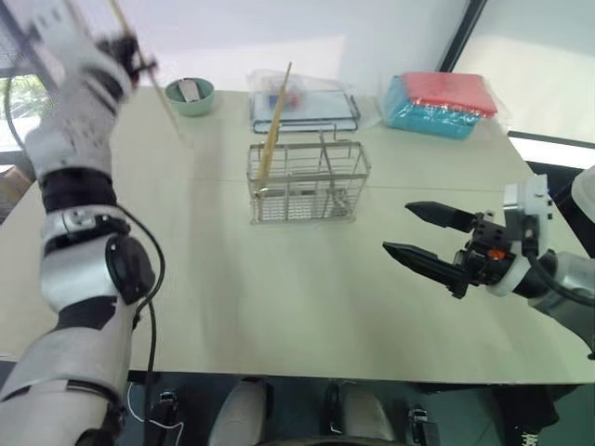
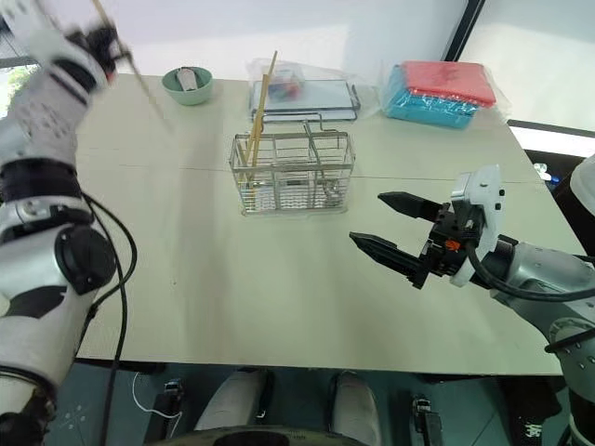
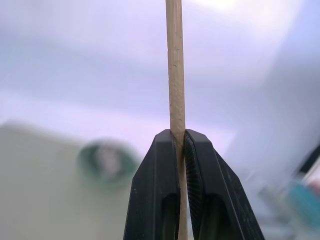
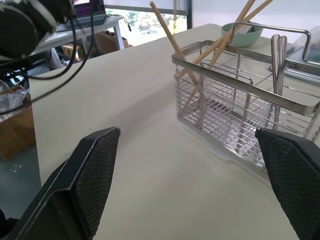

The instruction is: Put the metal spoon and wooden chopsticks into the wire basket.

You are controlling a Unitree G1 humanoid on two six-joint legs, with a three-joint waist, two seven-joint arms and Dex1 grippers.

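one of the wooden chopsticks (image 3: 175, 80) is pinched tight between the two black fingers of the left gripper (image 1: 125, 48), which is closed on it. the stick is held high at the far left, above the table (image 1: 279, 307), and it slants down past the fingers toward the table top. it is likely gripped near its middle so it can be tipped and dropped end first into a slot.

the wire basket (image 1: 307, 181) stands in the middle of the table, well to the right of the held stick and nearer than it. more wooden sticks (image 1: 274, 121) are already leaned in its left part, tips down, tops poking out over the rim. the metal spoon (image 4: 278, 55) is stood in another part of the basket, handle up, so that piece looks done.

the right gripper (image 1: 437, 242) is kept wide open at the near right, above the table, with nothing held. its fingers are pointed toward the basket but are kept well apart from it, likely out of the way.

a small green bowl (image 1: 190, 95) is seen far left. a flat wire tray (image 1: 307, 116) is set behind the basket, and a blue and red pack (image 1: 442, 102) lies far right.
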